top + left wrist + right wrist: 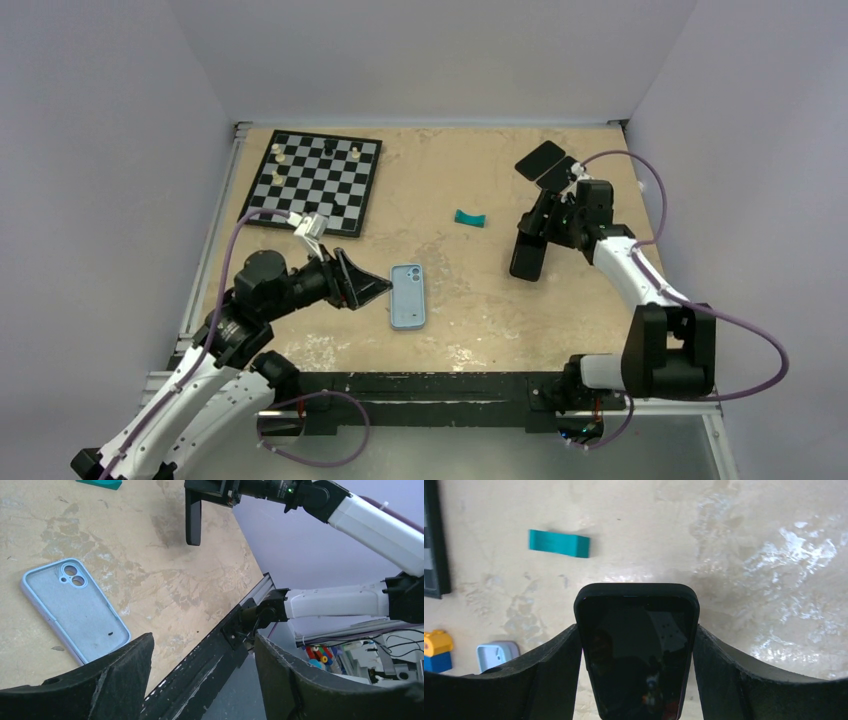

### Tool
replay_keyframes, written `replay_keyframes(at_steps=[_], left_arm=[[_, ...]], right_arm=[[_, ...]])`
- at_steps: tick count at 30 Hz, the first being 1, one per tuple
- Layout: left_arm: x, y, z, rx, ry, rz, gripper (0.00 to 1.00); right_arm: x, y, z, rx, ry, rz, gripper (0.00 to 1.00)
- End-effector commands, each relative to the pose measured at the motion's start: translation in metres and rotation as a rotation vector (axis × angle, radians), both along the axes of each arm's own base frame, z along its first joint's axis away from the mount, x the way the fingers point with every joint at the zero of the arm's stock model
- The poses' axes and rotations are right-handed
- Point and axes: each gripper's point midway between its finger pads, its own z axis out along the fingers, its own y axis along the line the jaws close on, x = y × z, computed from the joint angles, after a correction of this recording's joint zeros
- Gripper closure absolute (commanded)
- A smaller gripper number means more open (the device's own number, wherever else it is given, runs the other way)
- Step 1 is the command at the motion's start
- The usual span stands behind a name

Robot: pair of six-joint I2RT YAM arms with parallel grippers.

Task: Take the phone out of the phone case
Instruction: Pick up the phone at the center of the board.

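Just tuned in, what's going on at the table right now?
The right pincer grips the black phone by its sides, held above the table. The light blue case lies empty, inside up, on the table near the left pincer, which is open and holds nothing. The phone is out of the case.

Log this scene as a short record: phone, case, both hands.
phone: black, gripped by its long edges in the right hand
phone case: light blue, empty, lying flat on the table, inside up
left hand: open, holding nothing, next to the phone case
right hand: shut on the phone
task: phone is out of the phone case
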Motion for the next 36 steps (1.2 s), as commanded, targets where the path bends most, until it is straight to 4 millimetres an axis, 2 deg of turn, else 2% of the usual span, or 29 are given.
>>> replay_keyframes(at_steps=[1, 4, 6, 11, 16, 19, 22, 26, 29, 32, 36], left_arm=[[0.015, -0.008, 0.007, -0.086, 0.014, 0.044, 0.27], [0.025, -0.014, 0.003, -0.068, -0.002, 0.038, 0.33], [0.033, -0.019, -0.003, -0.032, -0.003, 0.031, 0.33], [0.059, -0.038, -0.012, -0.012, 0.011, 0.024, 0.23], [0.080, -0.055, -0.025, 0.036, 0.025, 0.027, 0.25], [0.083, -0.062, -0.027, 0.057, 0.017, 0.026, 0.26], [0.085, -0.068, -0.025, 0.052, -0.009, 0.026, 0.22], [0.087, -0.071, -0.029, 0.064, -0.011, 0.027, 0.22], [0.088, -0.072, -0.031, 0.071, -0.017, 0.032, 0.29], [0.092, -0.071, -0.035, 0.087, -0.016, 0.048, 0.45], [0.098, -0.068, -0.041, 0.111, -0.013, 0.085, 0.59]], right_arm=[[0.008, 0.033, 0.044, 0.052, -0.194, 0.112, 1.00], [0.001, 0.062, 0.061, 0.107, -0.234, 0.177, 1.00], [-0.006, 0.081, 0.072, 0.149, -0.245, 0.205, 1.00], [-0.024, 0.133, 0.104, 0.297, -0.252, 0.256, 1.00], [-0.039, 0.183, 0.134, 0.427, -0.248, 0.322, 1.00], [-0.044, 0.204, 0.146, 0.456, -0.249, 0.338, 1.00], [-0.049, 0.220, 0.156, 0.482, -0.256, 0.359, 1.00], [-0.053, 0.237, 0.167, 0.505, -0.257, 0.376, 1.00], [-0.054, 0.247, 0.169, 0.511, -0.250, 0.384, 1.00], [-0.058, 0.258, 0.171, 0.521, -0.247, 0.392, 1.00], [-0.065, 0.268, 0.172, 0.519, -0.242, 0.389, 1.00]])
